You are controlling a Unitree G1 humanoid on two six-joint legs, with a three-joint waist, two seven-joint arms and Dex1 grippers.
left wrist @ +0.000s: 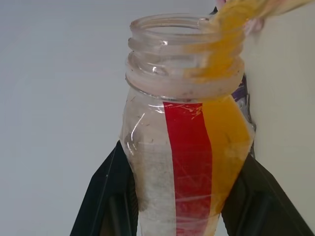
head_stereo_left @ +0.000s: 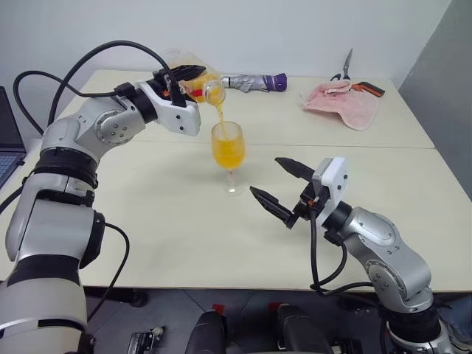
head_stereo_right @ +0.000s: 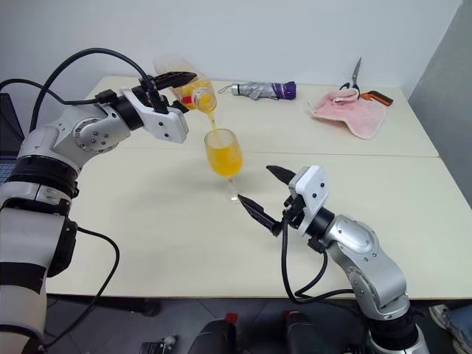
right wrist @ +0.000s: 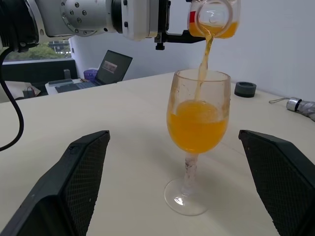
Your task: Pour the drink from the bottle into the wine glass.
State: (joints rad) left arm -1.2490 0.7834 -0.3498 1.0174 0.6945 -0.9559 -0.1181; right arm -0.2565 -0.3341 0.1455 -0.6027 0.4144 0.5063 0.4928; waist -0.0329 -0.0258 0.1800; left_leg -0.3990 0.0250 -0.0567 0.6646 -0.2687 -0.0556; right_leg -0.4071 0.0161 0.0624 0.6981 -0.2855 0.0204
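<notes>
One wine glass (head_stereo_left: 228, 151), about half full of the drink (right wrist: 197, 125), stands on the table (head_stereo_left: 147, 214) under one tilted bottle (head_stereo_left: 200, 86) clamped in the raised left gripper (head_stereo_left: 184, 74), while the right gripper (head_stereo_left: 279, 184) hovers just beside the glass, jaws spread wide.

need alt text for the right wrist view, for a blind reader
Orange drink streams from a tilted bottle, held by the left claw, into a wine glass about half full on a pale table. The right claw's black fingers stand open either side of the glass.
</notes>
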